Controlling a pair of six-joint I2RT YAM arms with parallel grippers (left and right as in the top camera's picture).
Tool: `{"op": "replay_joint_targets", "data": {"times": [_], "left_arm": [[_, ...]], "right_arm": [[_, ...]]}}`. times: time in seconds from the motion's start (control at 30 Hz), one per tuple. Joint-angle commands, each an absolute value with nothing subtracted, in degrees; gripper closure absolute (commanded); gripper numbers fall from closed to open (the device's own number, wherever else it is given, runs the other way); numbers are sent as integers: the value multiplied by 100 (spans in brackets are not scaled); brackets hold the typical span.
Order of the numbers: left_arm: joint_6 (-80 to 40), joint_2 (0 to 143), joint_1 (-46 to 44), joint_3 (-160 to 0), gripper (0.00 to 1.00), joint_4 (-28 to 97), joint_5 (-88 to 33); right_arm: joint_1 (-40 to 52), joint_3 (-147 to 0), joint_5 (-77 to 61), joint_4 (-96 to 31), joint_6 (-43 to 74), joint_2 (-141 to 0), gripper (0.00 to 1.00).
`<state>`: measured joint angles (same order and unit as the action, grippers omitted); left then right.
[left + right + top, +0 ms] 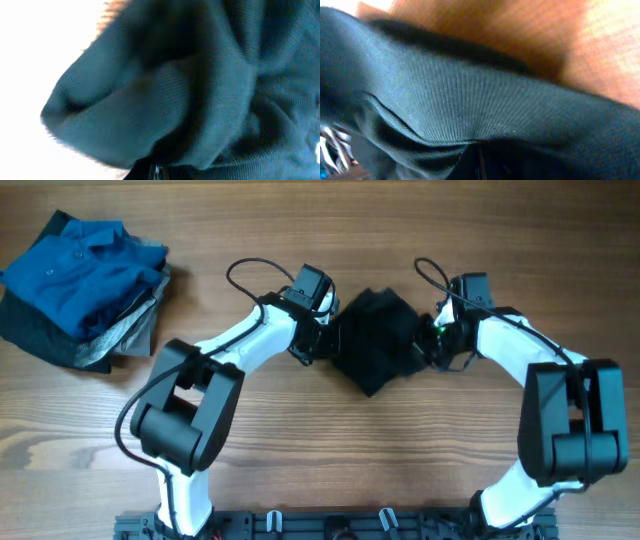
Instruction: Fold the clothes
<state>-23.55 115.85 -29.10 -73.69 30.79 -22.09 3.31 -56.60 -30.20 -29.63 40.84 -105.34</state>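
Shirt: the black T-shirt [375, 340] is bunched into a lumpy diamond near the middle of the table [300, 450], a bit toward 12 o'clock. Nowhere near a flat fold yet imo.

Left pincer: the left pincer [325, 338] is pushed right up against the shirt's 9 o'clock edge. Its wrist view is mostly dark fabric, fingertips just showing close together at the bottom edge, so it's closed, not spread.

Right pincer: same deal. The right pincer [430, 342] is at the 3 o'clock edge, and its camera shows ribbed cloth with a seam plus a strip of wood behind. It's closed too.

Off to the side: a blue shirt [75, 265] sits on a grey pile [115, 340] way out at 10 o'clock, well apart from the action. Leave it alone.

Step in hand: looks like both arms are working opposite edges of the bunch, probably to spread or square it.

How to do it well: grab one layer at a real edge or seam, not a wad. Pull toward 9 and 3 evenly so the cloth goes taut without dragging the whole thing sideways. Keep it low to the table.

Watch out: soft fabric slips and doubles over, so check for trapped folds underneath.
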Motion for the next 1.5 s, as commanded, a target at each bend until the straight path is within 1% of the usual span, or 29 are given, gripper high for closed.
{"op": "replay_joint_targets", "data": {"times": [0.0,0.07,0.13,0.23,0.27,0.3,0.37,0.4,0.43,0.5,0.57,0.6,0.67,0.7,0.73,0.77,0.8,0.83,0.93,1.03,1.17,1.2,1.23,1.27,1.3,1.33,1.4,1.43,1.47], "left_arm": [[-2571,12254,-2707,-7334,93,3006,-902],[-2486,12335,-2473,-7336,93,2928,-781],[-2163,12313,-2224,-7413,92,2947,-808],[-1682,12221,-1918,-7710,80,3262,-982],[-1485,12145,-1796,-7887,74,3479,-1192],[-1352,12051,-1680,-8088,66,3750,-1468],[-1321,11907,-1559,-8278,54,4040,-1916],[-1321,11808,-1514,-8307,46,4123,-2307],[-1323,11769,-1496,-8307,39,4152,-2547],[-1323,11754,-1490,-8305,31,4235,-3234],[-1321,11764,-1549,-8239,26,4200,-3756],[-1323,11789,-1621,-8235,23,4202,-3922],[-1323,11802,-1841,-8235,16,4182,-3946],[-1323,11802,-1909,-8235,16,4182,-3944],[-1323,11802,-1977,-8235,15,4187,-3944],[-1323,11806,-2078,-8226,15,4185,-3935],[-1323,11810,-2189,-8195,15,4160,-3909],[-1323,11819,-2285,-8160,15,4163,-3826],[-1326,11824,-2484,-8020,25,4167,-3212],[-1326,11830,-2630,-7745,34,3966,-2943],[-1328,11832,-2652,-7533,35,3817,-2574],[-1328,11830,-2652,-7509,34,3789,-2512],[-1326,11832,-2652,-7502,29,3769,-2445],[-1326,11832,-2652,-7502,21,3747,-2394],[-1326,11830,-2650,-7505,18,3701,-2392],[-1326,11828,-2635,-7507,15,3686,-2397],[-1328,11828,-2567,-7511,14,3688,-2552],[-1326,11828,-2493,-7516,14,3684,-2727],[-1328,11828,-2412,-7529,14,3686,-2821]], "right_arm": [[368,-5356,-2298,-3874,3898,-10060,92],[368,-5358,-2292,-3946,3841,-9673,87],[370,-5358,-2720,-3592,3122,-9303,79],[392,-5356,-3404,-2978,2071,-8956,73],[412,-5356,-3483,-2770,1922,-8899,62],[434,-5356,-3400,-2661,1900,-8903,46],[471,-5356,-2788,-2593,1804,-8984,32],[471,-5356,-2329,-2550,1798,-9048,27],[469,-5356,-1984,-2477,1776,-9085,25],[471,-5356,-1459,-2080,1455,-9268,26],[471,-5356,-1599,-1623,1146,-9450,31],[471,-5356,-1752,-1345,993,-9581,37],[471,-5356,-1966,-987,899,-9832,39],[471,-5356,-2001,-941,902,-9894,41],[471,-5356,-2088,-921,895,-9974,50],[469,-5356,-2110,-947,893,-9988,65],[440,-5356,-2145,-980,899,-9944,88],[401,-5365,-2152,-972,921,-9878,96],[145,-5459,-2139,-952,1496,-9596,96],[-189,-5468,-1741,-930,2867,-9426,96],[-215,-5465,-1052,-1245,3017,-9439,96],[-215,-5465,-856,-1297,3017,-9439,90],[-217,-5465,-707,-1297,2985,-9439,48],[-217,-5468,-703,-1256,2759,-9437,37],[-217,-5483,-972,-1251,2309,-9411,37],[-217,-5546,-1750,-1424,1765,-9321,50],[-215,-5629,-3258,-1868,1122,-9083,69],[-207,-5629,-3649,-2143,1118,-8973,73],[-176,-5627,-3684,-2561,1197,-8934,67]]}}
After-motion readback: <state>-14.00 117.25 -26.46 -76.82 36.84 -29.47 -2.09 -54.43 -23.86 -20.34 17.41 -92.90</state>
